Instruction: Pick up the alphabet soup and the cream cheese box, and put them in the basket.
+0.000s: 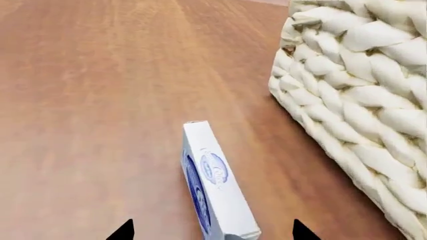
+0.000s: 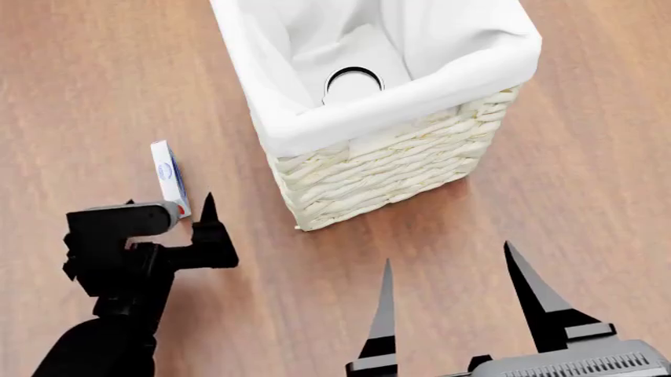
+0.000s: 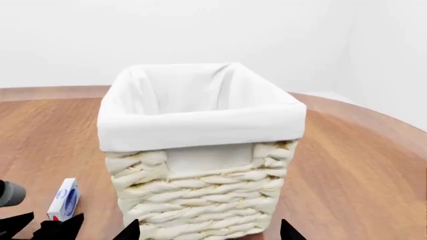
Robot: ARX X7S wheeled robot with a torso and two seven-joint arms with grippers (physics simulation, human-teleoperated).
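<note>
Left gripper [image 2: 194, 210] seen spread wide, fingers either side of the box's [image 2: 169, 177] near end, no contact made out; right gripper [image 2: 451, 294] likewise wide, nothing held, short of the basket [image 2: 388, 169]. Box stood on its long edge on the table [image 2: 94, 86], beside the basket; a can [image 2: 353, 82] noted inside the basket.
</note>
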